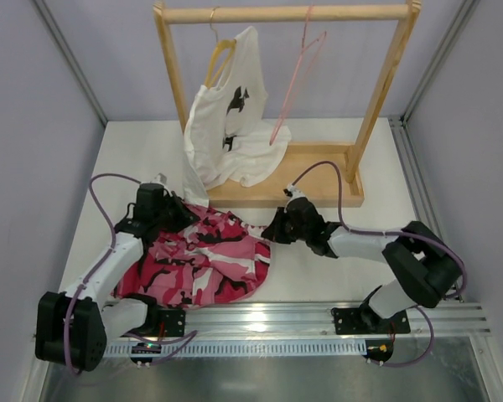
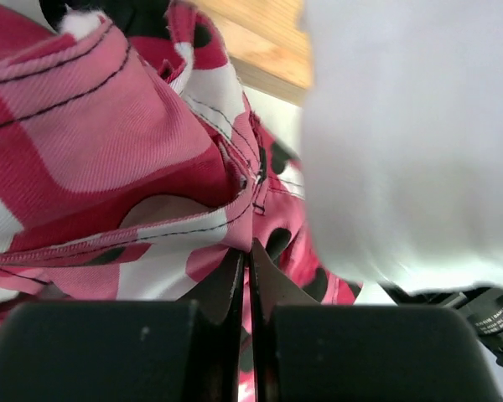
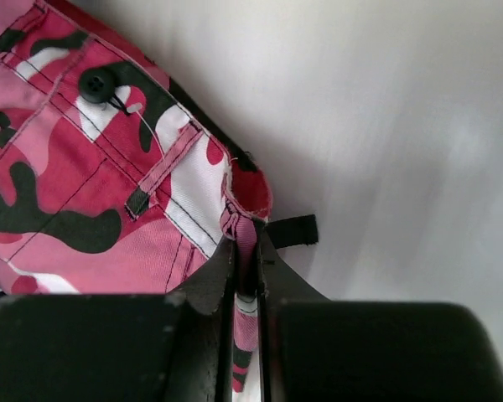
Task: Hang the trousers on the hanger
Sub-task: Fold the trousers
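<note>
Locating the trousers (image 1: 205, 260): where do they lie, and which way do they run? — Operator

They lie bunched on the worktop (image 1: 318, 268), between the two arms and in front of the wooden rack (image 1: 386, 84). The heap is wider left to right than front to back. Its far edge runs from the left claw (image 1: 176, 213) to the right claw (image 1: 274, 228). The legs cannot be told apart in the folds. — Technician

State of each claw? — Operator

Left claw: fingers pressed together on a fold of the trousers at the heap's far left corner. Right claw: fingers closed on a narrow strip of the waist edge, just beside a belt loop and a black button, at the heap's right end. — Technician

Position of the hanger (image 1: 295, 84)? — Operator

Hook over the rack's top rail, right of centre. The wire triangle hangs down, seen almost edge-on, slanting left at its lower end. It is well apart from the trousers. — Technician

Surrounding items and obstructions? — Operator

A white T-shirt (image 1: 226, 134) hangs on a wooden hanger (image 1: 220, 54) on the same rail, to the left. Its hem spreads over the rack's base board and reaches the pink hanger's lower corner. Its lower left part hangs just behind the left claw. The base board lies between the trousers and the hanger. — Technician
</note>
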Robot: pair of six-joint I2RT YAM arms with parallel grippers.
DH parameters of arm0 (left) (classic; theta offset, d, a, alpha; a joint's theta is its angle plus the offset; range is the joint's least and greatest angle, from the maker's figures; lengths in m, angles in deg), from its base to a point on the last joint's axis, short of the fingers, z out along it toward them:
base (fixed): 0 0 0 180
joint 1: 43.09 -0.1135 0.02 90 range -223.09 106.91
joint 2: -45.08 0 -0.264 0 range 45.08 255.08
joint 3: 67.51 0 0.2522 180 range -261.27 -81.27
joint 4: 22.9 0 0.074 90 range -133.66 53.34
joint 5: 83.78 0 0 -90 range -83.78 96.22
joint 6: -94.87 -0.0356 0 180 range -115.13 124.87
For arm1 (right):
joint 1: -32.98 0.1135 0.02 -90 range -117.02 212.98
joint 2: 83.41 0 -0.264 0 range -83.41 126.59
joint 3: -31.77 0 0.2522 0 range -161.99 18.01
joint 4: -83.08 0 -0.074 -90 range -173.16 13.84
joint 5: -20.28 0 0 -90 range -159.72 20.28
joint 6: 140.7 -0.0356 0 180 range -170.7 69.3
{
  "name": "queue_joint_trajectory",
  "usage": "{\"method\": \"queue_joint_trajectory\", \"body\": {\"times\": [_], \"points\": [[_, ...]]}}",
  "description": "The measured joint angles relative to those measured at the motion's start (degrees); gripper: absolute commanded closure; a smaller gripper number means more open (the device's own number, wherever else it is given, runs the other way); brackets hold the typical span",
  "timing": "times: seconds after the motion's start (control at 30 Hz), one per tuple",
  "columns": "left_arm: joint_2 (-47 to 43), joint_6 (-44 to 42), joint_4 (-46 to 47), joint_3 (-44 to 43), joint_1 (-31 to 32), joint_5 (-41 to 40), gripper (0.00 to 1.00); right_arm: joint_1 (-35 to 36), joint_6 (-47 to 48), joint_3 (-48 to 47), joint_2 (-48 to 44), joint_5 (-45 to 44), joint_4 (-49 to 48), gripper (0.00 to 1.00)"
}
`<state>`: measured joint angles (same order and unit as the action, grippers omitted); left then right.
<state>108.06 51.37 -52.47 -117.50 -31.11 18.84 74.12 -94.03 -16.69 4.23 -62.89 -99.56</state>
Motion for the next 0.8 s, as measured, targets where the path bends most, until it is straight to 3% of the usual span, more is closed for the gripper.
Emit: {"method": "queue_joint_trajectory", "body": {"times": [0.13, 0.27, 0.3, 0.33, 0.43, 0.53, 0.67, 0.8], "points": [[-4.22, 1.18, 1.18, 0.17, 1.9, 4.0, 1.0, 0.24, 0.26, 0.94, -17.03, -8.26, 16.06, 0.96], [-6.86, 4.59, 7.76, 0.52, 9.81, 5.86, 1.0, 0.39, -2.49, 0.15, -38.62, -19.69, 33.09, 0.94], [-6.51, 5.49, 9.79, 0.52, 12.52, 5.81, 1.0, 0.35, -3.85, 0.02, -43.19, -22.12, 37.05, 0.89], [-5.57, 5.99, 11.69, 0.44, 15.89, 5.7, 1.0, 0.35, -4.96, -0.15, -46.64, -23.58, 40.26, 0.64], [-0.2, 7.15, 15.58, -1.16, 25.29, 5.81, 1.0, 0.31, -6.71, -0.7, -56.17, -25.99, 48.63, 0.33], [5.27, 8.0, 19.45, -1.92, 31.28, 5.95, 1.0, 0.15, -4.74, -2.91, -58.47, -25.38, 51.8, 0.19], [10.05, 9.2, 23.23, -1.9, 35.67, 5.97, 1.0, 0.11, 1.57, -6.34, -53.75, -22.77, 51.12, 0.18], [12.55, 10.21, 26.8, -1.51, 38.88, 5.97, 0.98, -0.22, 11.39, -7.02, -43.06, -15.65, 43.63, 0.2]]}}
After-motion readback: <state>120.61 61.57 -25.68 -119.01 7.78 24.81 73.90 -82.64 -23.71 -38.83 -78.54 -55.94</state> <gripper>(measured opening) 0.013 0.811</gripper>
